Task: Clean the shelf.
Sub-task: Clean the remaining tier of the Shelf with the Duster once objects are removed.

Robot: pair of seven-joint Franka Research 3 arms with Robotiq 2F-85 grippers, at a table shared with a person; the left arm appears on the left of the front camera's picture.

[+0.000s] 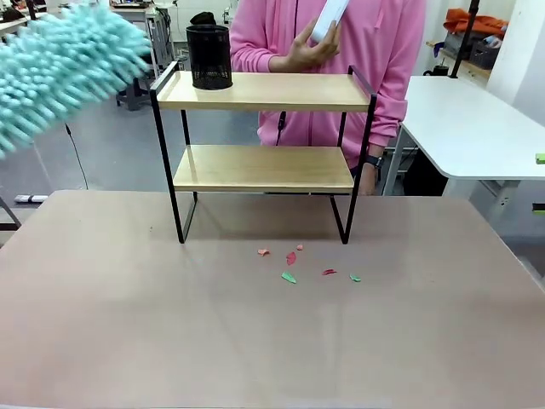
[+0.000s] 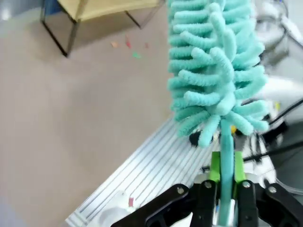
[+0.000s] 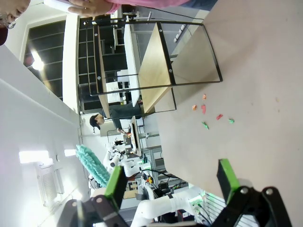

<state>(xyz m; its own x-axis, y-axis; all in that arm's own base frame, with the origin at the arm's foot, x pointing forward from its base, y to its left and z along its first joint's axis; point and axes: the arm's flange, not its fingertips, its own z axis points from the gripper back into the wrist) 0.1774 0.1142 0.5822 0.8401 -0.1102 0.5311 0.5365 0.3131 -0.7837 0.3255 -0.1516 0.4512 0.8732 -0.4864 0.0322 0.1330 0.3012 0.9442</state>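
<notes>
Left end effector (image 2: 227,168) is clenched on the duster (image 2: 213,71), which is held at 10 o'clock of the shelf (image 1: 264,91). Right end effector (image 3: 171,178) is released. Shelf is stood at 12 o'clock on the worktop (image 1: 255,349), scraps (image 1: 289,277) at its 6 o'clock.

Pale smooth wood and black metal shelf (image 1: 264,91), fluffy cloth duster (image 1: 60,72), matt table (image 1: 255,341)

Beneath the shelf (image 1: 264,166), a beige table (image 1: 128,324), bearing all four black legs. Just in front of the shelf, lying flat on the tabletop, a loose cluster of small red and green scraps (image 1: 289,277). At the left end of the shelf's top board, upright, a black mesh cup (image 1: 209,60).
</notes>
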